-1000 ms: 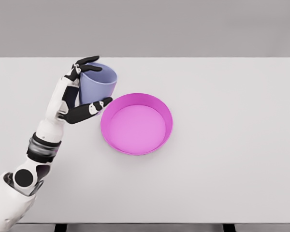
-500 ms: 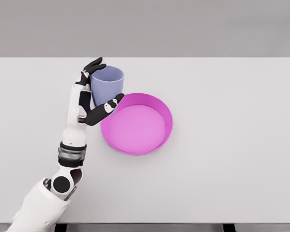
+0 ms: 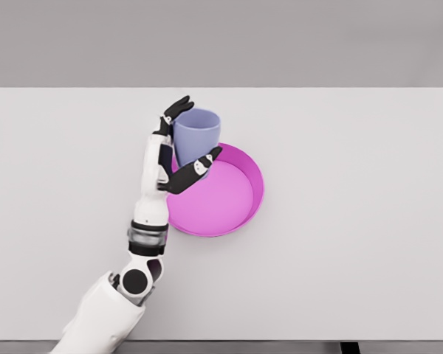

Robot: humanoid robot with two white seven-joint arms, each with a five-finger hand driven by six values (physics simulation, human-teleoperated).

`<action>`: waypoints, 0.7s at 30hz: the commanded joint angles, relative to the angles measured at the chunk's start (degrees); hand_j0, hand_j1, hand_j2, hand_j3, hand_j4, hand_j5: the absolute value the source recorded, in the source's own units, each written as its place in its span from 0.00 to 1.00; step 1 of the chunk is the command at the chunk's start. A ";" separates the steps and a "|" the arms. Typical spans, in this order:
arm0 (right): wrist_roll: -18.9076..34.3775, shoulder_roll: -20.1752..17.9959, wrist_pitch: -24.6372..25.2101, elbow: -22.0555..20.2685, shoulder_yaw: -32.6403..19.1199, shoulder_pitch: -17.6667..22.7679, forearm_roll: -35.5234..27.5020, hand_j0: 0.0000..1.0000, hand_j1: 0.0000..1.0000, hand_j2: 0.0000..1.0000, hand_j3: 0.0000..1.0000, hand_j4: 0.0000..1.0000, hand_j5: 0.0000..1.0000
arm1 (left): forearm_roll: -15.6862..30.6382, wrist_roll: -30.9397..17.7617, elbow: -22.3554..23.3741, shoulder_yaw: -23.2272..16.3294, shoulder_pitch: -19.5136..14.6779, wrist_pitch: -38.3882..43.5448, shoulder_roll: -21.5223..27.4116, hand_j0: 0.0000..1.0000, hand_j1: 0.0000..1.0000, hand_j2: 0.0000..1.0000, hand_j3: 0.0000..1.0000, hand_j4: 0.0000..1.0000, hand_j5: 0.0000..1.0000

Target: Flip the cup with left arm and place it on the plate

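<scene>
Cup carried rightward from the table onto the plate's ten o'clock rim since a second ago.

The left hand clasps the lavender cup upright, mouth up, thumb across its front, fingers behind, over the magenta plate on the white table. Best to centre it further, then lower straight before releasing. The cup's base is hidden, so contact is probably not yet made.

White counter before a plain grey wall.
Lit evenly and softly, with dark legs just visible under the near edge.
</scene>
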 commanded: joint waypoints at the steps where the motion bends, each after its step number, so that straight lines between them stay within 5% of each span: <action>1: 0.01 -0.01 0.00 0.01 0.00 0.00 -0.01 1.00 1.00 1.00 1.00 1.00 1.00 | -0.21 -0.09 0.23 -0.35 0.00 -0.01 -0.32 0.78 0.78 0.78 0.78 0.78 0.78; 21: 0.01 -0.01 0.00 0.01 0.00 0.00 -0.01 1.00 1.00 1.00 1.00 1.00 1.00 | 0.31 0.00 -0.56 -0.35 -0.70 -0.01 -0.32 0.90 0.90 0.90 0.90 0.90 0.90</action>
